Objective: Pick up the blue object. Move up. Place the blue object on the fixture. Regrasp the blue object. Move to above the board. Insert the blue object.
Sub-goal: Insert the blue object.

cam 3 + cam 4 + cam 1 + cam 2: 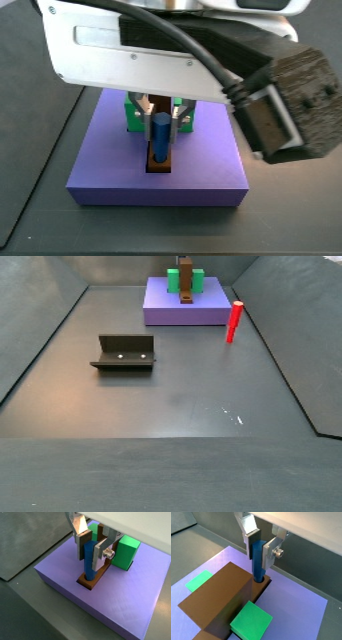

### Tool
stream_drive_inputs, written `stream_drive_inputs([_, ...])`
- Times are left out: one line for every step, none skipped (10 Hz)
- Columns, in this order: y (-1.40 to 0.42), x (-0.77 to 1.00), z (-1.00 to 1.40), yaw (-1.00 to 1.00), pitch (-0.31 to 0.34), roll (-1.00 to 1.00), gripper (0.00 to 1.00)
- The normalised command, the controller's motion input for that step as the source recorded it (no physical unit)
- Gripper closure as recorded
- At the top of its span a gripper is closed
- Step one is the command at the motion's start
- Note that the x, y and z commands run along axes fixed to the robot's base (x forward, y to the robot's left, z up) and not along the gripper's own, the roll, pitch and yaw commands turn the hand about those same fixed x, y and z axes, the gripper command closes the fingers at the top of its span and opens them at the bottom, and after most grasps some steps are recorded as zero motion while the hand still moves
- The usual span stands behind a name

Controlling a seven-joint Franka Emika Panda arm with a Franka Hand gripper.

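Observation:
The blue object [88, 561] stands upright with its lower end in the round hole of the brown bar [89, 583] on the periwinkle board [127, 607]. My gripper [89, 547] is right above the bar, shut on the peg's upper half, one silver finger [102, 553] on each side. In both wrist views the peg [258, 562] shows no gap to the pads. A side view shows the peg [159, 135] upright in the bar [160, 163] under the gripper's body. The dark fixture [123, 353] sits on the floor, far from the board [167, 311], with nothing on it.
Green blocks [125, 552] [251, 619] stand on the board beside the bar. A red peg [234, 321] stands upright on the floor just past the board's edge. Grey walls enclose the dark floor [187, 396].

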Motion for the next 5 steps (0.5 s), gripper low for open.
stream_drive_inputs([0.0, 0.0, -0.23, -0.14, 0.014, 0.0, 1.0])
stream_drive_inputs([0.01, 0.0, -0.33, -0.14, 0.016, 0.04, 1.0])
stream_drive_inputs([0.0, 0.03, -0.33, -0.09, 0.006, 0.01, 1.0])
stream_drive_inputs([0.0, 0.01, -0.32, -0.06, 0.0, 0.01, 1.0])
stream_drive_inputs([0.0, 0.0, 0.0, 0.0, 0.0, 0.0, 1.0])
